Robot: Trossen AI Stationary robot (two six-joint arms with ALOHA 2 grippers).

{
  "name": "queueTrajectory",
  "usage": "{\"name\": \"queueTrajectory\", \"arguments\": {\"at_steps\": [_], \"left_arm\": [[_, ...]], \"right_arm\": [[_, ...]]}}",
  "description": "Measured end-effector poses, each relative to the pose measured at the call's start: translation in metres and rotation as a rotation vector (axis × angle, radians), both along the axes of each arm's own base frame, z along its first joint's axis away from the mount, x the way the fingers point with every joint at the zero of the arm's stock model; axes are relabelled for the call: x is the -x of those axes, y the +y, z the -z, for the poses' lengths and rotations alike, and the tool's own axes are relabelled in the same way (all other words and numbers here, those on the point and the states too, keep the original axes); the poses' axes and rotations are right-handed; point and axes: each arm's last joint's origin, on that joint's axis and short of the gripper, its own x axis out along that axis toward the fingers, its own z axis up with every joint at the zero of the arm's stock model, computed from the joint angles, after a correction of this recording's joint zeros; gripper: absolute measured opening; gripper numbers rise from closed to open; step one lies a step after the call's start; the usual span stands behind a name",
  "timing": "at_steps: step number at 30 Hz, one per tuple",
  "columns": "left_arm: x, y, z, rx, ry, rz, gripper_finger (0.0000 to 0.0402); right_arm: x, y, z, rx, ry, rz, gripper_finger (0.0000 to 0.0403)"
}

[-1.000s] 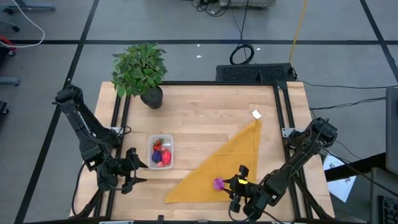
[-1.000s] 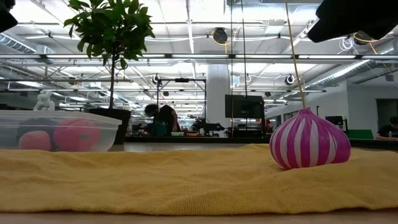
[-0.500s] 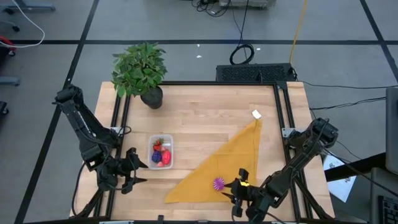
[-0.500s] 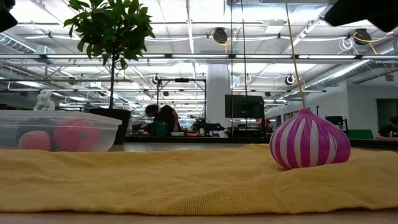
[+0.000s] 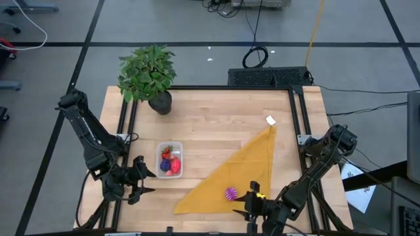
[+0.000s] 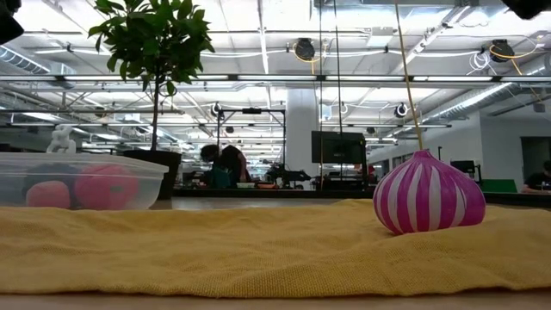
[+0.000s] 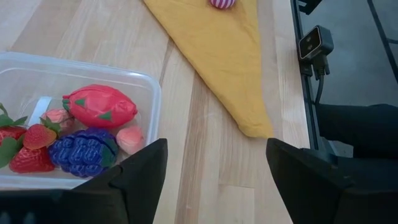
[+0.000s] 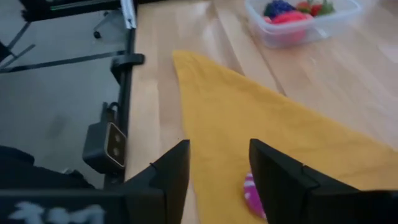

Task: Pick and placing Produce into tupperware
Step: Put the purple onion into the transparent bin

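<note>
Near edge, right of centre: right gripper [image 5: 251,204] well above the near part of the yellow cloth [image 5: 230,174], fingers parted to a narrow gap, holding nothing; in the right wrist view the gap frames cloth, with the striped ball [image 8: 252,195] just beyond the fingertips.

Striped ball [image 5: 230,193] on the cloth's near part, just left of that gripper, free of it; seen level as a pink-and-white ribbed bulb [image 6: 428,193] with a short tip, base sunk slightly in the weave; probably light hollow plastic, stiff, smooth and rounded, so prone to roll or squirt from a pinch; best taken across the widest part, pads either side of the belly, not at the tapered tip; soft cloth beneath may bunch if fingers dig in.

Left gripper [image 5: 138,178] waiting wide open at near left, just left of the tupperware [image 5: 170,159]; holds nothing.

Tupperware mid-table, left of the cloth; already holding a pink dragonfruit [image 7: 99,107], purple grapes [image 7: 83,151], strawberries [image 7: 28,149].

Far left: potted plant [image 5: 148,72].

Against a second ago: right gripper drawn back toward the near edge and off the ball, fingers slightly wider; ball, tupperware, left arm unmoved.
</note>
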Motion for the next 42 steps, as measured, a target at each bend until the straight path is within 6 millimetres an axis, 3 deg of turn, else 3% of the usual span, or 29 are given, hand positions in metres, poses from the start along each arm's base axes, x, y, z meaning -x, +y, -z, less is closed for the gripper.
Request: {"name": "queueTrajectory", "arguments": {"at_steps": [13, 18, 24, 28, 36, 42], "left_arm": [[0.0, 0.0, 0.0, 0.001, 0.0, 0.001, 0.0278], [0.0, 0.0, 0.0, 0.001, 0.0, 0.001, 0.0278], [0.0, 0.0, 0.0, -0.004, -0.001, 0.006, 0.0278], [0.0, 0.0, 0.0, -0.004, -0.001, 0.007, 0.0278], [0.0, 0.0, 0.0, -0.015, -0.004, 0.017, 0.0278], [0.0, 0.0, 0.0, -0.015, -0.005, 0.016, 0.0278]], "right_arm": [[-0.002, 0.003, -0.003, -0.027, -0.018, -0.029, 0.0345], [-0.002, 0.002, 0.0, -0.054, -0.03, -0.016, 0.0392], [0.009, -0.015, 0.035, 0.037, -0.154, 0.045, 0.0395], [0.017, -0.033, 0.057, 0.002, -0.225, 0.047, 0.0395], [0.016, -0.043, 0.07, 0.0, -0.249, 0.004, 0.0394], [0.001, -0.045, 0.084, -0.042, -0.184, -0.029, 0.0393]]}}
